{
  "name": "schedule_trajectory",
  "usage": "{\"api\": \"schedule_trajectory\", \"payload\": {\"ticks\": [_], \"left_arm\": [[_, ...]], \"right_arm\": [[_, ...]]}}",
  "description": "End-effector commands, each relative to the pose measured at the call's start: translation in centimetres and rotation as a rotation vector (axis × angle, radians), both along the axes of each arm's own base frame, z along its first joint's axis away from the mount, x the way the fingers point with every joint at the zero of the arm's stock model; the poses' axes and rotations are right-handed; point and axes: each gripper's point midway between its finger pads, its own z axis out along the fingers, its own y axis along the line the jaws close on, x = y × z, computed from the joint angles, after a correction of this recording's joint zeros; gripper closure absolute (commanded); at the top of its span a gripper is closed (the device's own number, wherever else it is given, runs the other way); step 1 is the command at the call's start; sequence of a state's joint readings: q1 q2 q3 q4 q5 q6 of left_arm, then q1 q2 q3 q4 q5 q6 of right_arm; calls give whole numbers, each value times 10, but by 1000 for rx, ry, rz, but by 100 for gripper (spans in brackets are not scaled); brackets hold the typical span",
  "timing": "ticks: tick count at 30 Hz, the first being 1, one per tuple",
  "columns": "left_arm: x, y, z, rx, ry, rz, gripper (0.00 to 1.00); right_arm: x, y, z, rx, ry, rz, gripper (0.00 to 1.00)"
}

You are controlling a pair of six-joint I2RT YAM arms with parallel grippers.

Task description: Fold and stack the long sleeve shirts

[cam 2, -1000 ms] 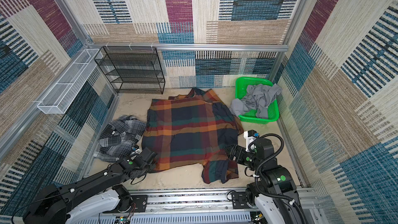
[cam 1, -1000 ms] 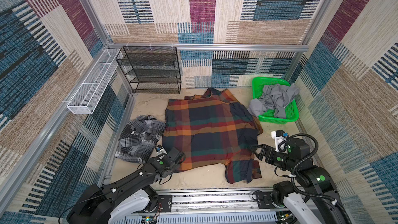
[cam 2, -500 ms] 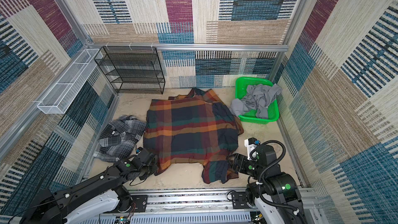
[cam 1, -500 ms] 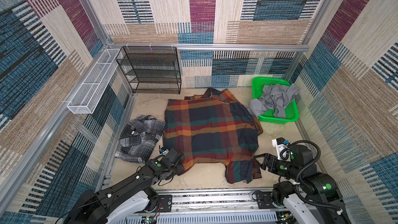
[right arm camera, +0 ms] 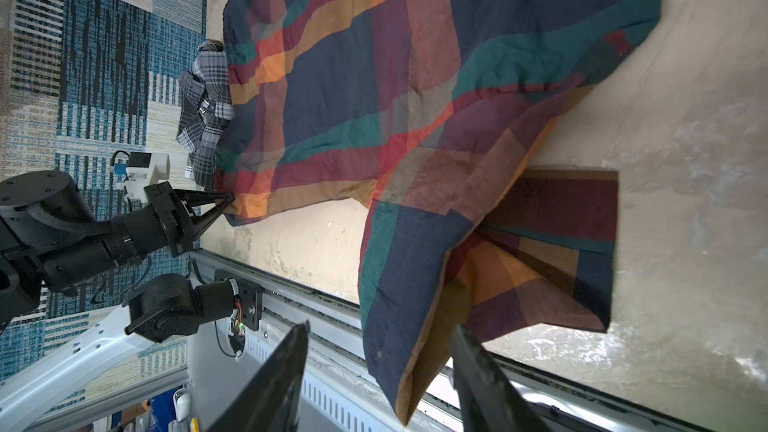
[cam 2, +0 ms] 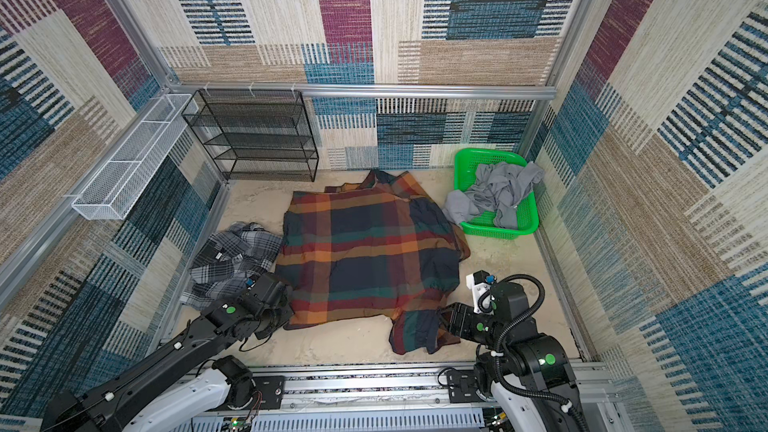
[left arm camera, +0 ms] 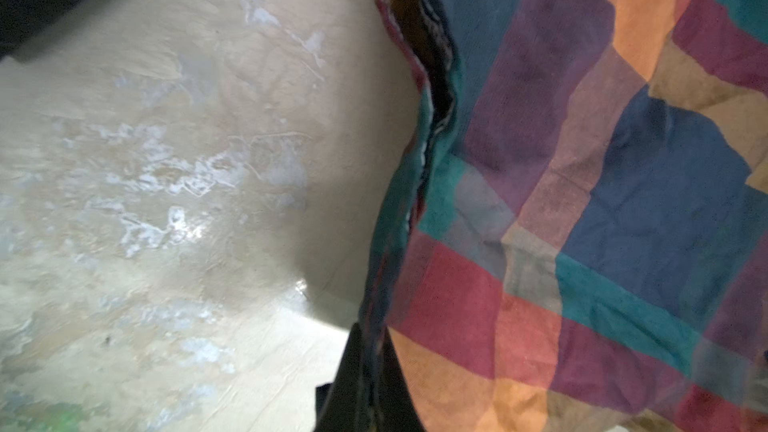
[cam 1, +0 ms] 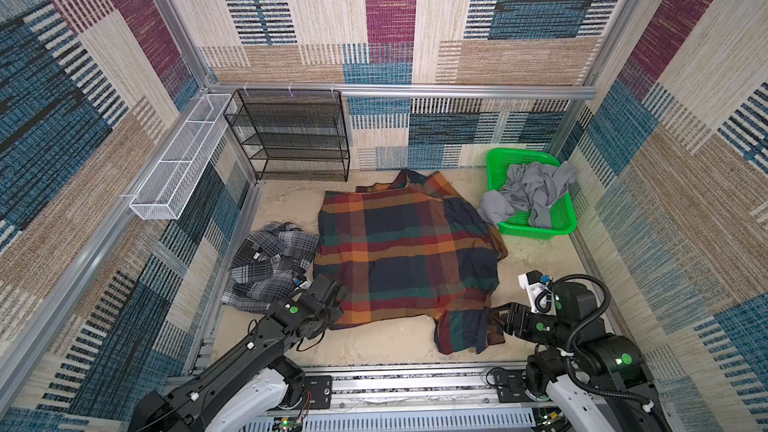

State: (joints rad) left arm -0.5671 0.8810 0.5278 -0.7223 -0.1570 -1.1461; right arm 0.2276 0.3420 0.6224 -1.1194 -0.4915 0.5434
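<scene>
You are at the opening of the first fold: the large plaid shirt (cam 1: 407,251) lies spread flat in the middle of the desk (cam 1: 374,342). The smaller grey plaid shirt (cam 1: 270,259) is crumpled just beside its left edge and not yet touched. Your left gripper (right arm camera: 227,201) is shut tight on the shirt's near-left hem corner, and the cloth there puckers up into the pinch. Your right gripper (cam 1: 494,318) sits at the near-right, where the sleeve (cam 1: 465,330) is doubled back on itself. In the right wrist view its jaws stand well apart with the sleeve's edge lying between them, so it holds nothing yet. Whether a pad already brushes the cloth is hard to say from that angle. Next, I judge you should close the right gripper on that edge. Then lift both near corners together and carry them toward the far side, keeping the near edge taut so the soft cloth does not sag or drag the loose sleeve askew. Compared with a second ago, the left gripper has gone from partly open to fully closed on its corner. The right arm has dropped back from the shirt's right side toward the near edge, and its jaws have narrowed. The shirt itself has barely shifted.
</scene>
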Motion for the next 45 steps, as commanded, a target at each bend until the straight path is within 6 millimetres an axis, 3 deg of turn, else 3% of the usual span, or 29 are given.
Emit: {"api": "schedule_trajectory", "payload": {"ticks": [1, 5, 19, 26, 29, 37, 41, 45], "left_arm": [[4, 0, 10, 0, -15, -28, 100], [4, 5, 17, -5, -25, -20, 100], [7, -4, 9, -63, -12, -11, 100], [6, -6, 7, -71, -6, -18, 100], [4, -5, 6, -70, -9, -20, 100], [-3, -3, -3, -73, 2, -28, 100], [-4, -3, -4, -73, 3, -35, 100], [-4, -6, -5, -82, 10, -42, 100]], "right_arm": [[2, 4, -3, 11, 2, 21, 43], [8, 4, -12, 9, 12, 12, 41], [30, 6, -28, -13, 55, -15, 39], [57, 14, 5, 11, -19, -18, 35], [67, 9, 4, -53, -25, -32, 31], [59, 3, 18, -50, -70, -61, 28], [50, -3, 10, -42, -51, -99, 27], [46, -8, 16, -34, -75, -138, 28]]}}
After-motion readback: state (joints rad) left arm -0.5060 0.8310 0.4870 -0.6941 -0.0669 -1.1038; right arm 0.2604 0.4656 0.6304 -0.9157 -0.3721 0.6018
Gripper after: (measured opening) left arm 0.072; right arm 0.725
